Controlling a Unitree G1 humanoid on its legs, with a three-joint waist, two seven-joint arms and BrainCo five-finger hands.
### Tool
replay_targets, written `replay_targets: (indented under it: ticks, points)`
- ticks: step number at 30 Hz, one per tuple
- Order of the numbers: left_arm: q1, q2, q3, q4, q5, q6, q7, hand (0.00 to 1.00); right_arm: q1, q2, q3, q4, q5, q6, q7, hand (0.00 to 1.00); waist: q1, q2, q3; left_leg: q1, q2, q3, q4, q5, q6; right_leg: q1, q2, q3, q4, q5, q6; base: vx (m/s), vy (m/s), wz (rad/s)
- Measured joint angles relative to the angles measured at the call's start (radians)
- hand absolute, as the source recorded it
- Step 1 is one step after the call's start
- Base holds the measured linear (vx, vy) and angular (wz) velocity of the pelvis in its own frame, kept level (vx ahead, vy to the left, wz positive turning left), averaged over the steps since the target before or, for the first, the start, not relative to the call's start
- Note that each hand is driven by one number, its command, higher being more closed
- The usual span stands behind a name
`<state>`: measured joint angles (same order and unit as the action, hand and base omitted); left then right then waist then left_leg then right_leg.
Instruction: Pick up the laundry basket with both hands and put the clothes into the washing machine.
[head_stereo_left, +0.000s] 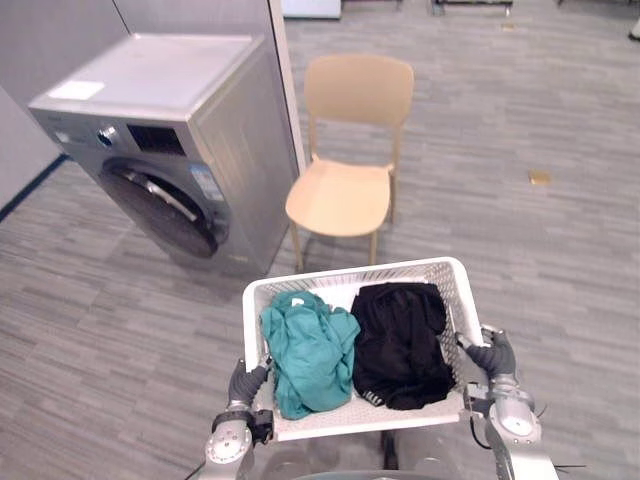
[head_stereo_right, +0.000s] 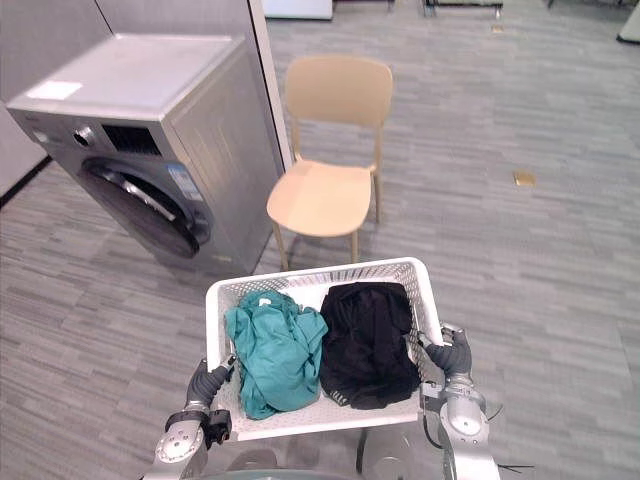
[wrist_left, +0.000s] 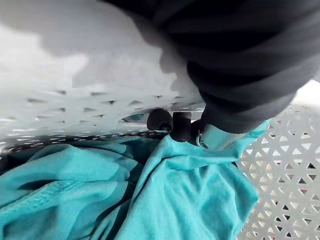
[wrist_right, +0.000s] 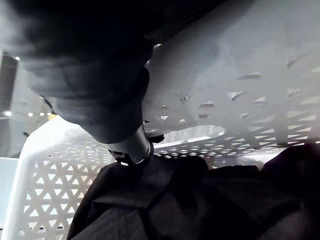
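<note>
I am holding the laundry basket (head_stereo_left: 350, 272) up off the floor, my left hand (head_stereo_left: 247, 383) curling round its left wall and my right hand (head_stereo_left: 492, 357) hooking onto its right wall. So the lift looks done. The teal garment (head_stereo_left: 310, 350) is lying along the basket's left side and the black garment (head_stereo_left: 402, 340) along its right. The washing machine (head_stereo_left: 170, 150) is standing well ahead to my left, its door (head_stereo_left: 165, 205) open, so only approaching and loading are waiting.

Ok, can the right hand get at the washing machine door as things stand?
Probably not. The right hand grips the right wall of the laundry basket, the left hand grips its left wall, and the washing machine door sits ahead to the left, past the basket with floor between.
</note>
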<state>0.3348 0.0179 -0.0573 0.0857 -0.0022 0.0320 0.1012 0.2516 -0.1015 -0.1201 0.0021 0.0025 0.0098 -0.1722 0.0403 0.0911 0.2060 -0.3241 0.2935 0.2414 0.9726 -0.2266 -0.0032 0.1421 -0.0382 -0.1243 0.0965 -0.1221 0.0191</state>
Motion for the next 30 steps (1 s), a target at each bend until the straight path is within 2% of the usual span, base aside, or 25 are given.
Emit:
replay_targets:
  ticks: [1,2,3,4,5,6,7,8,9,10,11,12,13,14,16,17,18,19,20,23,24,25,27,28,30]
  points:
    - [0.000,-0.001,-0.002,0.001,0.006,0.001,-0.008,1.00,-0.006,-0.004,-0.004,0.020,0.001,0.000,-0.001,1.00,0.001,-0.009,0.002,-0.019,-0.042,-0.011,-0.212,0.005,-0.013,0.026,-0.032,-0.003,-0.009,-0.019,0.028,0.50,0.224,0.01]
    - [0.000,-0.003,-0.004,0.002,0.011,0.003,-0.010,1.00,-0.011,-0.006,-0.008,0.032,0.003,0.000,-0.001,1.00,0.000,-0.011,0.002,-0.021,-0.072,-0.032,-0.335,0.021,-0.036,0.041,-0.048,-0.005,-0.016,-0.030,0.045,0.60,0.327,0.02]
    - [0.001,-0.006,-0.013,0.002,0.016,0.004,-0.011,1.00,-0.019,-0.010,-0.018,0.056,0.005,-0.002,-0.001,1.00,0.001,-0.006,0.000,-0.004,-0.121,-0.093,-0.572,0.082,-0.085,0.067,-0.069,-0.006,-0.026,-0.055,0.082,0.48,0.292,-0.06]
    - [-0.003,-0.002,-0.018,0.007,0.020,0.009,-0.010,1.00,-0.034,-0.008,-0.020,0.104,0.007,-0.002,-0.001,1.00,0.002,-0.016,0.000,0.022,-0.159,-0.094,-0.619,0.202,-0.039,0.104,-0.097,0.001,-0.048,-0.073,0.108,0.48,0.291,-0.06]
    - [-0.007,0.011,-0.016,0.006,0.024,0.014,-0.005,1.00,-0.043,0.008,-0.019,0.127,0.007,0.001,-0.002,1.00,-0.001,-0.045,-0.002,0.023,-0.182,-0.085,-0.609,0.178,-0.038,0.112,-0.124,0.003,-0.056,-0.073,0.108,0.48,0.266,-0.01]
    - [-0.015,0.025,-0.015,0.004,0.035,0.016,-0.004,1.00,-0.047,0.017,-0.022,0.134,0.007,0.000,-0.002,1.00,-0.001,-0.059,-0.004,-0.010,-0.197,-0.083,-0.526,0.116,-0.006,0.113,-0.145,0.012,-0.046,-0.069,0.110,0.59,0.332,0.02]
    - [-0.016,0.024,-0.016,0.005,0.036,0.024,-0.004,1.00,-0.047,0.016,-0.022,0.135,0.007,0.000,0.000,1.00,0.002,-0.059,-0.003,-0.033,-0.197,-0.077,-0.429,0.042,0.014,0.108,-0.158,0.035,-0.001,-0.076,0.123,0.48,0.276,-0.08]
    - [-0.013,0.023,-0.016,0.005,0.036,0.028,-0.004,1.00,-0.048,0.017,-0.022,0.136,0.007,0.000,0.000,1.00,0.003,-0.060,-0.003,-0.029,-0.195,-0.065,-0.398,0.005,0.021,0.094,-0.169,0.049,0.051,-0.086,0.139,0.46,0.293,-0.36]
    - [-0.007,0.025,-0.016,0.005,0.035,0.031,-0.004,1.00,-0.052,0.016,-0.021,0.139,0.001,0.000,0.001,1.00,0.003,-0.060,-0.003,0.001,-0.196,-0.038,-0.378,-0.047,0.031,0.021,-0.190,0.088,0.231,-0.101,0.163,0.43,0.284,-0.57]
    - [-0.007,0.036,-0.016,0.005,0.034,0.031,-0.004,1.00,-0.065,0.020,-0.017,0.147,-0.005,0.000,0.001,1.00,0.001,-0.062,-0.003,0.048,-0.199,-0.004,-0.387,-0.072,0.039,-0.099,-0.209,0.136,0.494,-0.099,0.196,0.42,0.266,-0.60]
    - [-0.008,0.046,-0.016,0.005,0.033,0.031,-0.004,1.00,-0.070,0.023,-0.015,0.158,-0.005,0.000,0.001,1.00,-0.002,-0.065,-0.004,0.078,-0.203,0.014,-0.401,-0.079,0.045,-0.154,-0.214,0.148,0.616,-0.104,0.207,0.40,0.199,-0.48]
    - [-0.009,0.058,-0.016,0.005,0.033,0.032,-0.004,1.00,-0.078,0.026,-0.007,0.182,-0.006,0.000,0.001,1.00,-0.011,-0.066,-0.004,0.131,-0.210,0.033,-0.430,-0.084,0.048,-0.216,-0.221,0.143,0.742,-0.110,0.203,0.40,0.129,-0.41]
    - [-0.007,0.073,-0.013,0.005,0.033,0.032,0.001,1.00,-0.090,0.028,0.005,0.214,-0.007,0.000,0.001,1.00,-0.022,-0.064,-0.004,0.204,-0.214,0.058,-0.482,-0.084,0.049,-0.271,-0.223,0.090,0.812,-0.122,0.176,0.45,0.104,-0.54]
    - [-0.007,0.090,-0.010,0.004,0.033,0.032,0.011,1.00,-0.092,0.038,0.018,0.222,-0.011,-0.001,0.001,1.00,-0.025,-0.058,-0.007,0.277,-0.215,0.075,-0.545,-0.087,0.053,-0.325,-0.206,0.017,0.795,-0.148,0.127,0.34,0.044,-0.49]
    - [-0.013,0.095,-0.003,0.004,0.032,0.030,0.014,1.00,-0.092,0.044,0.023,0.219,-0.011,-0.003,0.001,1.00,-0.030,-0.058,-0.007,0.314,-0.213,0.083,-0.581,-0.087,0.053,-0.366,-0.180,-0.025,0.730,-0.167,0.094,0.23,-0.029,-0.26]
    - [-0.022,0.095,-0.003,0.004,0.032,0.029,0.014,1.00,-0.092,0.038,0.025,0.219,-0.011,-0.003,0.001,1.00,-0.030,-0.062,-0.007,0.332,-0.210,0.089,-0.612,-0.085,0.046,-0.405,-0.146,-0.058,0.608,-0.169,0.084,0.24,-0.093,-0.09]
    - [-0.028,0.095,-0.004,0.004,0.032,0.029,0.013,1.00,-0.093,0.031,0.025,0.219,-0.010,-0.003,0.001,1.00,-0.030,-0.066,-0.007,0.339,-0.207,0.089,-0.626,-0.083,0.035,-0.418,-0.120,-0.075,0.477,-0.138,0.059,0.29,-0.127,0.02]
    - [-0.029,0.101,-0.009,0.006,0.032,0.028,0.012,1.00,-0.093,0.031,0.026,0.219,-0.010,-0.003,0.001,1.00,-0.030,-0.078,-0.006,0.340,-0.213,0.083,-0.625,-0.088,0.017,-0.408,-0.099,-0.068,0.339,-0.021,0.025,0.33,-0.133,0.26]
    - [-0.034,0.085,-0.019,0.037,0.034,0.031,0.012,1.00,-0.087,0.017,0.020,0.227,-0.010,0.000,-0.001,1.00,-0.051,-0.055,-0.008,0.348,-0.188,0.030,-0.627,-0.085,-0.009,-0.365,-0.058,-0.073,0.286,0.034,0.009,0.30,-0.114,0.21]
    - [-0.033,0.062,-0.021,0.045,0.035,0.031,0.008,1.00,-0.078,0.009,0.016,0.208,-0.010,0.000,-0.001,1.00,-0.052,-0.050,-0.002,0.311,-0.150,-0.027,-0.522,-0.083,-0.015,-0.325,-0.033,-0.107,0.257,0.014,-0.011,0.26,-0.150,0.19]
    - [-0.039,0.054,-0.026,0.044,0.035,0.031,0.003,1.00,-0.051,0.009,0.003,0.183,-0.010,0.000,-0.001,1.00,-0.053,-0.045,0.007,0.262,-0.120,-0.045,-0.382,-0.067,-0.038,-0.277,-0.025,-0.133,0.239,-0.005,-0.014,0.28,-0.152,0.53]
    - [-0.039,0.043,-0.028,0.044,0.035,0.031,-0.007,1.00,-0.014,0.009,-0.003,0.139,-0.008,0.000,-0.006,1.00,-0.050,-0.039,0.015,0.213,-0.084,-0.048,-0.218,-0.018,-0.060,-0.221,-0.019,-0.152,0.220,-0.019,-0.021,0.27,-0.116,0.47]
    - [-0.032,0.042,-0.030,0.038,0.035,0.030,-0.012,1.00,0.028,0.013,-0.005,0.062,0.002,-0.002,-0.019,1.00,-0.023,-0.045,0.015,0.157,-0.052,-0.045,-0.126,-0.017,-0.045,-0.168,-0.019,-0.156,0.198,-0.039,-0.023,0.21,-0.008,0.14]
    - [-0.033,0.036,-0.029,0.023,0.035,0.029,-0.012,1.00,0.029,0.015,-0.010,0.032,0.002,-0.003,-0.026,1.00,-0.020,-0.043,0.012,0.122,-0.049,-0.051,-0.156,-0.031,-0.022,-0.154,-0.023,-0.160,0.188,-0.047,-0.022,0.20,0.019,0.06]
    - [-0.047,0.033,-0.030,0.005,0.035,0.023,-0.012,1.00,0.021,0.017,-0.020,0.026,0.006,-0.004,-0.030,1.00,-0.018,-0.042,0.012,0.088,-0.062,-0.054,-0.288,-0.033,-0.017,-0.146,-0.038,-0.165,0.177,-0.046,-0.004,0.18,0.094,0.13]
